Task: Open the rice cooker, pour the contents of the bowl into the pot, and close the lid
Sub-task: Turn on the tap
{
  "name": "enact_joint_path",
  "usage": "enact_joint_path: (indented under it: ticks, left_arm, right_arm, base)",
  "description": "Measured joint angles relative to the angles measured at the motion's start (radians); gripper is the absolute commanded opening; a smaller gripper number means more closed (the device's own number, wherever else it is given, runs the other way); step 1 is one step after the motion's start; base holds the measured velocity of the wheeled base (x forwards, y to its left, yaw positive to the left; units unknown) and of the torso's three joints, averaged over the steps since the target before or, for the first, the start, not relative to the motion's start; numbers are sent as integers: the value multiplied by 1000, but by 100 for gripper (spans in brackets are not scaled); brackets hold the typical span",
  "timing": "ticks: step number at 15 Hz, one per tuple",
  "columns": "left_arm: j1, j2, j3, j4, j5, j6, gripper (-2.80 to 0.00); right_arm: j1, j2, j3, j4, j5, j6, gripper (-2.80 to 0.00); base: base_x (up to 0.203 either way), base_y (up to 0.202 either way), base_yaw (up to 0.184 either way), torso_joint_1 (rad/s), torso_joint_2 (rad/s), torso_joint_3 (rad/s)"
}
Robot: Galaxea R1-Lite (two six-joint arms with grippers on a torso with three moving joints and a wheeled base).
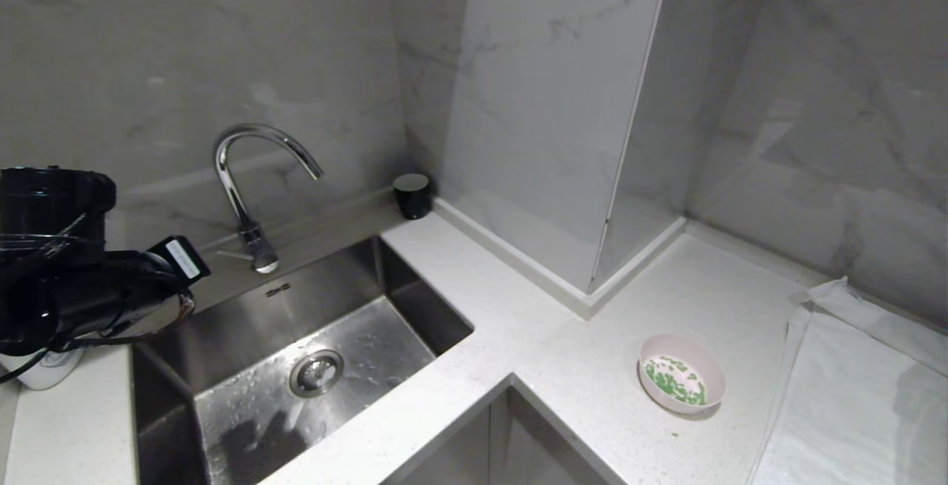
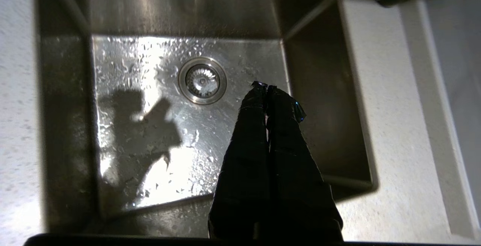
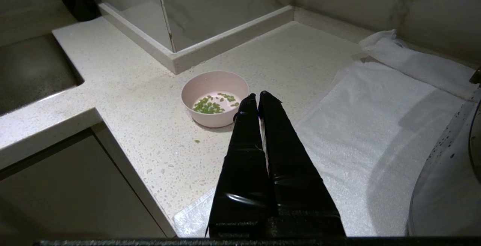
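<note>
The pale pink bowl (image 1: 681, 400) stands on the white speckled counter (image 1: 563, 337), right of the sink corner, with the green contents (image 1: 675, 383) lying in its white inside. In the right wrist view the bowl (image 3: 210, 120) and its contents (image 3: 208, 106) sit just beyond my right gripper (image 3: 258, 95), which hovers above the counter, shut and empty. My left gripper (image 2: 265, 86) hangs over the sink, shut with nothing in it; its black arm (image 1: 74, 292) shows at the head view's left edge. Part of the rice cooker shows at the right wrist view's right edge.
A steel sink (image 1: 244, 322) with a drain (image 2: 202, 80) and a curved tap (image 1: 244, 174) fills the left. A black cup (image 1: 412, 195) stands in the back corner. A white towel (image 1: 852, 396) covers the counter at right. One green piece (image 3: 197, 141) lies loose.
</note>
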Motion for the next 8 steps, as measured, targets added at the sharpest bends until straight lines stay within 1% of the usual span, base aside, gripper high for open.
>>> enact_joint_path:
  ticks: [3, 6, 8]
  left_arm:
    - [10, 162, -91, -4, 11, -27, 0]
    - [42, 277, -188, -5, 13, -25, 0]
    - [64, 337, -228, -5, 12, -11, 0]
  right_arm:
    - [-1, 0, 0, 0, 0, 0, -280]
    - [-1, 0, 0, 0, 0, 0, -280]
    - [-1, 0, 0, 0, 0, 0, -280]
  base:
    - [0, 0, 0, 0, 0, 0]
    - [0, 0, 0, 0, 0, 0]
    - [0, 0, 0, 0, 0, 0]
